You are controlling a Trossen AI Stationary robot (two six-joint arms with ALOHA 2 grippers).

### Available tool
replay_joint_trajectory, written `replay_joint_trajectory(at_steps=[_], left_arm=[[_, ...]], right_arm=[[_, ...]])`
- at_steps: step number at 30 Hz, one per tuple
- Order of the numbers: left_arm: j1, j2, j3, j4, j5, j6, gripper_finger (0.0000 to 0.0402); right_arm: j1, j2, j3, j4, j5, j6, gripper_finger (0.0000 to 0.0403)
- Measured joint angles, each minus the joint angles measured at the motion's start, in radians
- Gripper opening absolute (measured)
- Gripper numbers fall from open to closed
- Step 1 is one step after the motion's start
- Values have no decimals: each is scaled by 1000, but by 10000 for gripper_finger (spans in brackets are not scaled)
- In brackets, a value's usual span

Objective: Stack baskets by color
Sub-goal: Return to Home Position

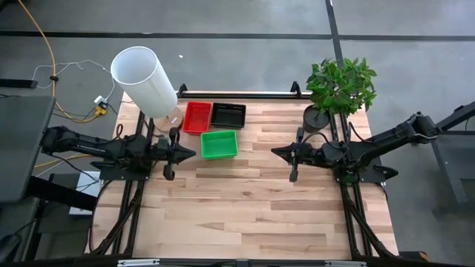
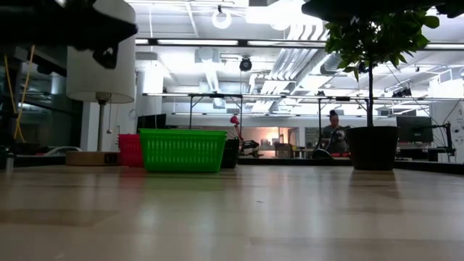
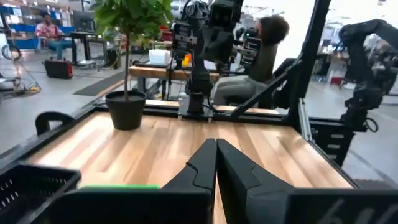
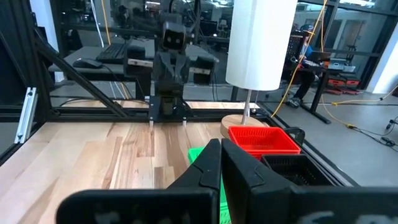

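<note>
Three baskets rest on their bottoms at the table's far middle: a green one (image 1: 219,144) nearest, a red one (image 1: 197,117) and a black one (image 1: 228,115) behind it. In the low view the green basket (image 2: 182,149) stands in front of the red one (image 2: 130,150). My left gripper (image 1: 191,153) is shut and empty, hovering just left of the green basket. My right gripper (image 1: 276,152) is shut and empty, right of the baskets. The wrist views show each pair of fingers closed, the left (image 3: 216,149) and the right (image 4: 221,149).
A tall white cylinder on a wooden base (image 1: 145,78) stands at the far left corner. A potted plant (image 1: 338,93) stands at the far right. The near half of the wooden table (image 1: 252,215) is bare boards. People sit in the room beyond.
</note>
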Motion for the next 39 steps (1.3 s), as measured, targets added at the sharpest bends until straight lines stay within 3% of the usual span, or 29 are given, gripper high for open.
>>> replay_joint_trajectory(at_steps=[7,17,28,32,39], left_arm=[[0,-129,-159,53,18,-88,0],[15,-202,-156,-53,2,-27,0],[119,-435,-156,-353,23,-36,0],[147,-481,-155,-358,92,-17,0],[170,-475,-155,-362,97,-19,0]], right_arm=[[0,0,0,-14,-2,-1,0],[0,0,0,-19,-1,0,0],[0,0,0,-20,0,0,0],[0,0,1,-25,2,0,0],[0,-41,1,-70,2,32,0]])
